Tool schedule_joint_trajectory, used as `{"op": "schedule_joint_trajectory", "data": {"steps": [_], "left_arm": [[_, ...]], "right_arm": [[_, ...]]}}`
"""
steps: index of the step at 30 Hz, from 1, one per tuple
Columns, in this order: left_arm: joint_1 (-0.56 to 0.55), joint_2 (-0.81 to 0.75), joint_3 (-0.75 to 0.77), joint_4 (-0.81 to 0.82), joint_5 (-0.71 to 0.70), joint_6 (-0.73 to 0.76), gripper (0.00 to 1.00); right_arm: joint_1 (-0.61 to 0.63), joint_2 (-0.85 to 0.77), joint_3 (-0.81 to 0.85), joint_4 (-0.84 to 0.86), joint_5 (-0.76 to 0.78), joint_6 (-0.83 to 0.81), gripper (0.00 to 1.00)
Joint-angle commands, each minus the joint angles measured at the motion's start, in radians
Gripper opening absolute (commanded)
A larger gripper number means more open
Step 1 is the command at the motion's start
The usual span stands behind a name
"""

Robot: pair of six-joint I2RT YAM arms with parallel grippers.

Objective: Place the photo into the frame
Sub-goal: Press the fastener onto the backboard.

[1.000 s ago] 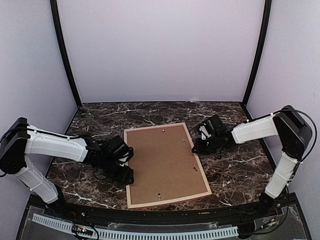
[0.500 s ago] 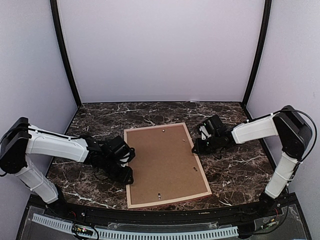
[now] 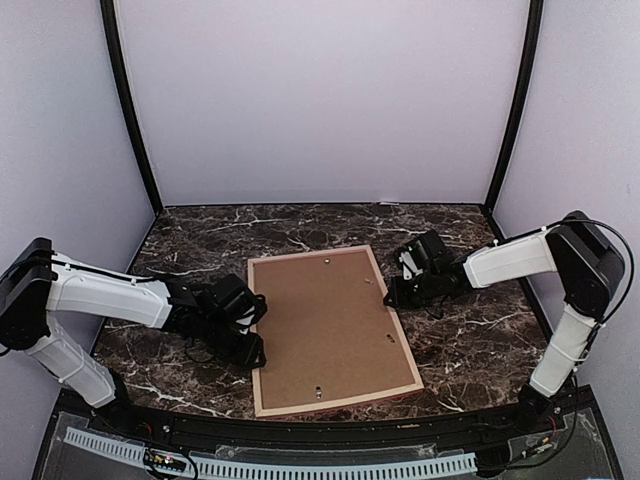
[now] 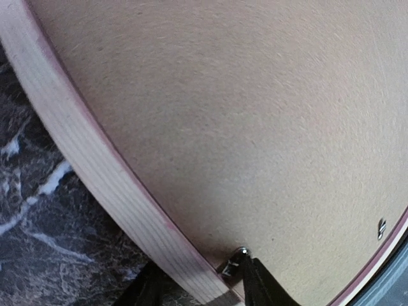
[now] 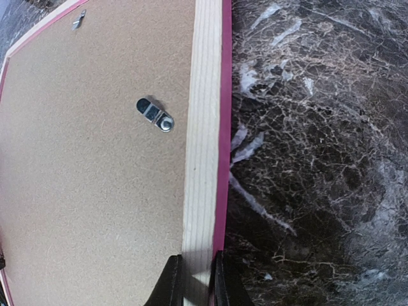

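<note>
Here, a dark brown marble-patterned table (image 3: 200, 235) with white veins fills the floor of a small booth, closed in by pale lilac walls (image 3: 320, 100) and 2 black corner posts (image 3: 130, 110) that curve up at the back. The frame (image 3: 340, 399) lies face down in the middle of the table, slightly skewed, its pale wood back upward and a thin pink-red edge showing along the sides. A brown hardboard backing panel (image 3: 325, 325) sits inside it, with small metal turn clips (image 5: 155, 113) around its border. The left gripper (image 3: 248, 348) is low at the frame's left rail, near the near-left corner. In the left wrist view its fingers (image 4: 255, 284) stand on either side of that rail beside a clip, but I cannot tell whether they are clamped. The right gripper (image 3: 392, 295) is at the right rail, toward the far-right corner, and its fingers (image 5: 171, 284) are pinched onto the wooden rail from both sides. Both white arms reach in low from the table's outer edges.
</note>
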Motion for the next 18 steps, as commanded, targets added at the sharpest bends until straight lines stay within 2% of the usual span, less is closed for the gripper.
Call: {"op": "schedule_joint_trajectory", "data": {"steps": [1, 3, 7, 12, 18], "left_arm": [[0.005, -0.017, -0.016, 0.017, -0.004, 0.022, 0.50], [0.007, -0.029, -0.009, 0.014, 0.004, 0.019, 0.59], [0.020, -0.052, -0.003, 0.015, 0.017, 0.011, 0.65], [0.078, -0.062, -0.004, 0.017, 0.022, -0.003, 0.66], [0.157, -0.006, 0.002, 0.051, 0.045, 0.005, 0.60]], "right_arm": [[0.002, 0.052, -0.042, -0.069, -0.040, 0.008, 0.00], [0.002, 0.053, -0.039, -0.070, -0.041, 0.006, 0.00], [0.002, 0.053, -0.033, -0.073, -0.041, 0.004, 0.00], [0.001, 0.048, -0.033, -0.075, -0.037, 0.009, 0.00], [0.003, 0.044, -0.036, -0.071, -0.041, 0.017, 0.00]]}}
